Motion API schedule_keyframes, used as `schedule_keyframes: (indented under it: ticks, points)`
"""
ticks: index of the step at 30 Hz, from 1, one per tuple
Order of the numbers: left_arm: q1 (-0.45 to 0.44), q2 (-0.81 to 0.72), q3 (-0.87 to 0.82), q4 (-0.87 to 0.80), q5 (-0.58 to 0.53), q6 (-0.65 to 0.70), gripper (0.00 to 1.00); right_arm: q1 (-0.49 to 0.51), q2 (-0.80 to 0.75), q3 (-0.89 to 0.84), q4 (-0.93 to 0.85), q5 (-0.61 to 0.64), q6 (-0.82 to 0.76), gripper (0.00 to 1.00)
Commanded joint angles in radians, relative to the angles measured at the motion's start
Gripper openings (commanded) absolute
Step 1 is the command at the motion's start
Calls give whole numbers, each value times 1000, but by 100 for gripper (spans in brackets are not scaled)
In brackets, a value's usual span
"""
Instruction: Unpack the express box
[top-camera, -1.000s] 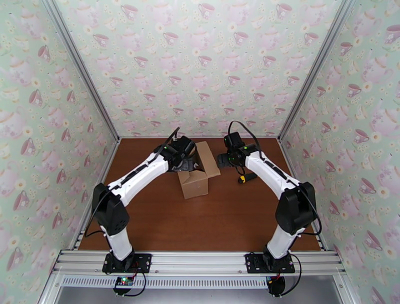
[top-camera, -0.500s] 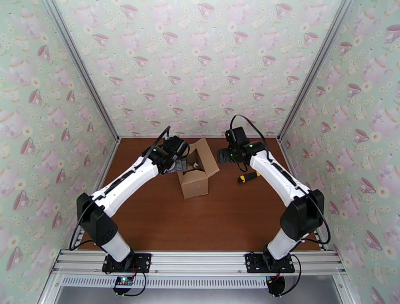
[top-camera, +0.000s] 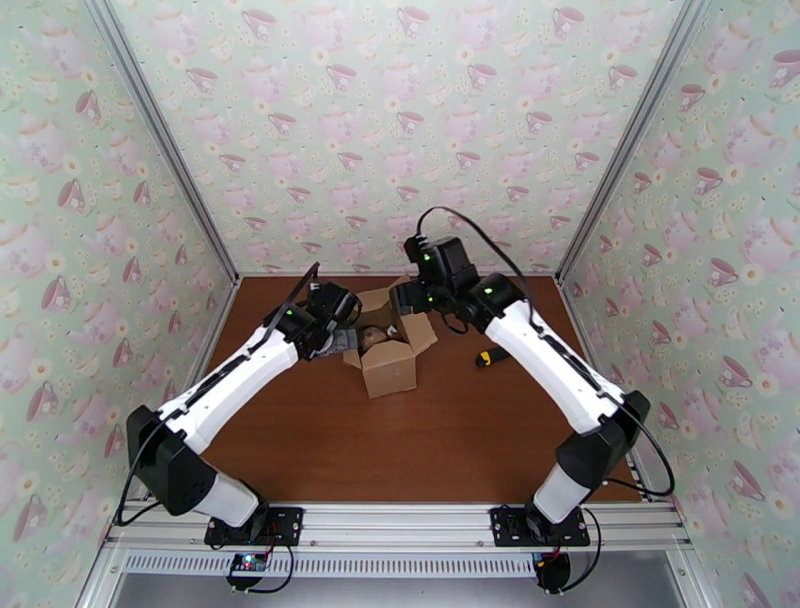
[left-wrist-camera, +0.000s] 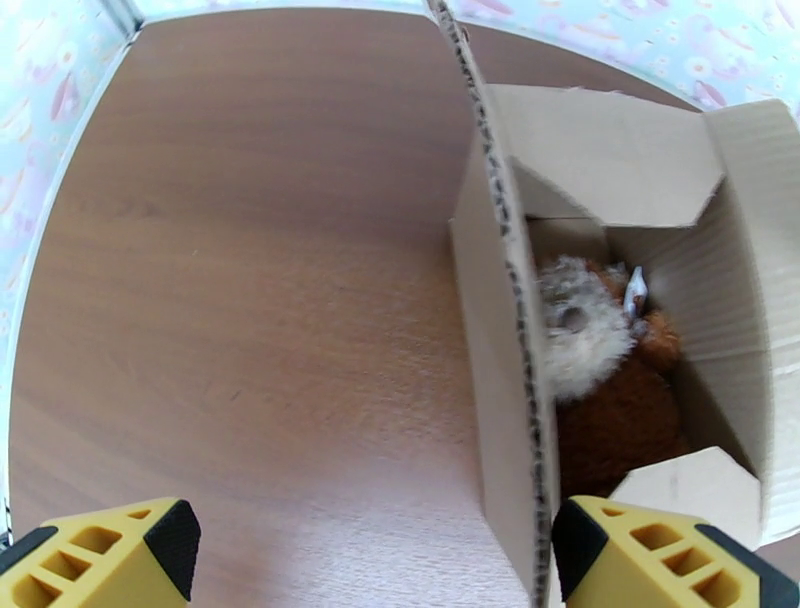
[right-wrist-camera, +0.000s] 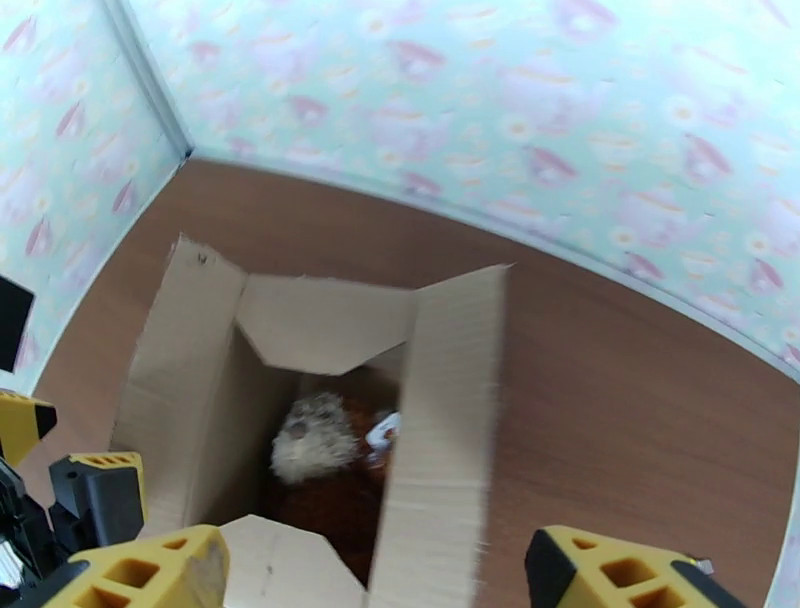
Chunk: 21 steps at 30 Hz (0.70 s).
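Now the express box stands unsealed mid-table, plush toy inside; the right gripper, jaws apart and empty, hangs directly above it, farther than the spread, empty left gripper at its left wall

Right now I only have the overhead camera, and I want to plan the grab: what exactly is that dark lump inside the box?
Observer: It's a plush toy with a brown body and a fuzzy whitish face, lying at the bottom of the box.
Operator: Anything loose on it?
Observer: There's a small white tag right beside its face.
Operator: Is the right gripper touching cardboard?
Observer: The right gripper is open. A raised flap stands between its fingers, and neither finger appears to press on it.
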Motion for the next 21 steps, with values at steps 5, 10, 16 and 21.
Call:
schedule_keyframes:
  ticks: [5,10,16,21]
  points:
    - [65,-84,-150,78,110,-30,100,-6,79,-38,8,44,7,65]
    - [87,-104,-219,95,128,-29,100,-30,115,-44,19,-13,48,72]
    - [89,-101,-284,146,198,-28,100,-70,162,-30,20,-52,67,71]
    - [67,-98,-330,188,245,-55,100,-110,211,-7,12,-76,69,65]
